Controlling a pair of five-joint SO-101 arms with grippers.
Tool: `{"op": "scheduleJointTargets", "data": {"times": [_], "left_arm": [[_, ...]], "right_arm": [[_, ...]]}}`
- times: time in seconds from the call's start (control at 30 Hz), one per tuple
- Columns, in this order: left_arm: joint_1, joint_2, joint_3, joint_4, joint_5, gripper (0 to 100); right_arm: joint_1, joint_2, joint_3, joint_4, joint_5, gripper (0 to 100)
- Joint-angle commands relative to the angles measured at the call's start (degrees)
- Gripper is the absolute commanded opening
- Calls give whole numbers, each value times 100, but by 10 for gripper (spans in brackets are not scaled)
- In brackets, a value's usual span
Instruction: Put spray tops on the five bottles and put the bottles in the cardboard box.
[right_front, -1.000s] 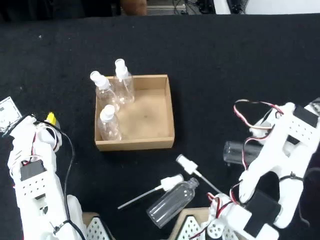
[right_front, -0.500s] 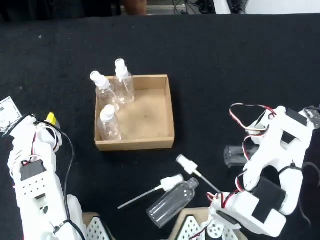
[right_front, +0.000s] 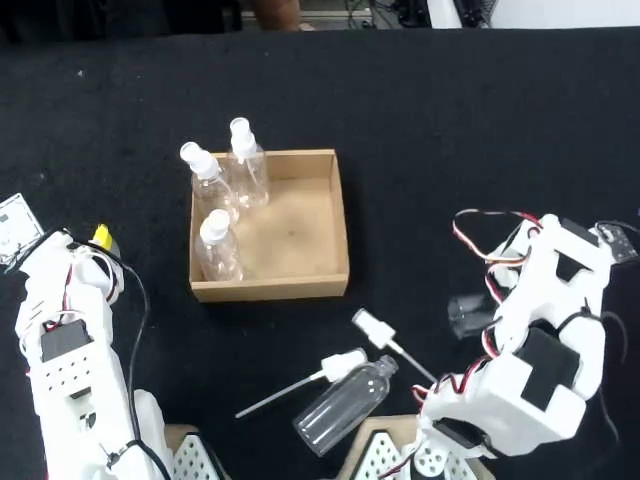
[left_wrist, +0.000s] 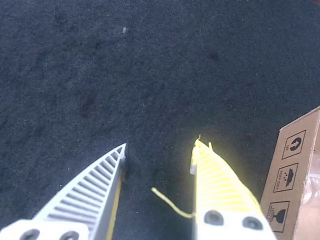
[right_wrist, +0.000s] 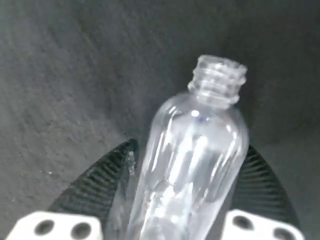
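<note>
The cardboard box (right_front: 300, 225) sits mid-table with three capped bottles (right_front: 218, 205) standing along its left side. In front of it lie two loose spray tops (right_front: 374, 327) (right_front: 343, 364) and an uncapped clear bottle (right_front: 345, 404). My right gripper (right_wrist: 190, 150) is open around another uncapped bottle (right_wrist: 200, 145), its threaded neck pointing away from the wrist; from above this bottle (right_front: 468, 314) lies on the cloth to the right of the box. My left gripper (left_wrist: 161, 148) hangs open over bare cloth at the table's left side, with its yellow fingertip (right_front: 102, 237) showing from above.
Black cloth covers the table (right_front: 450, 130). A corner of the box (left_wrist: 300, 165) lies close to my left gripper. A white tag (right_front: 14, 226) sits at the left edge. The spray tops' thin tubes (right_front: 275, 396) stretch across the cloth near the front.
My right arm has folded in and shifted slightly left, coming down over the bottle, which still lies on its side. The left arm has kept still.
</note>
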Motion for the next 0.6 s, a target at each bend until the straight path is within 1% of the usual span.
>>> {"op": "scheduleJointTargets", "data": {"times": [0.0, 0.07, 0.2, 0.27, 0.33, 0.43, 0.5, 0.57], "left_arm": [[-40, -123, -110, 9, -35, 191], [-40, -123, -110, 9, -35, 191], [-40, -123, -110, 9, -35, 191], [-40, -123, -110, 9, -35, 191], [-40, -123, -110, 9, -35, 191], [-31, -123, -110, 9, -35, 191], [-31, -123, -110, 9, -35, 191], [-31, -123, -110, 9, -35, 191]], "right_arm": [[-88, -75, -382, -88, 791, 270], [-79, -75, -462, -167, 1609, 229], [-44, 66, -593, -448, 3385, 91], [-44, 163, -593, -580, 4167, 44], [-88, 251, -602, -677, 4853, 47], [-88, 321, -664, -879, 6110, 106], [-79, 321, -743, -862, 7226, 152], [0, 295, -813, -835, 8343, 175]]}}
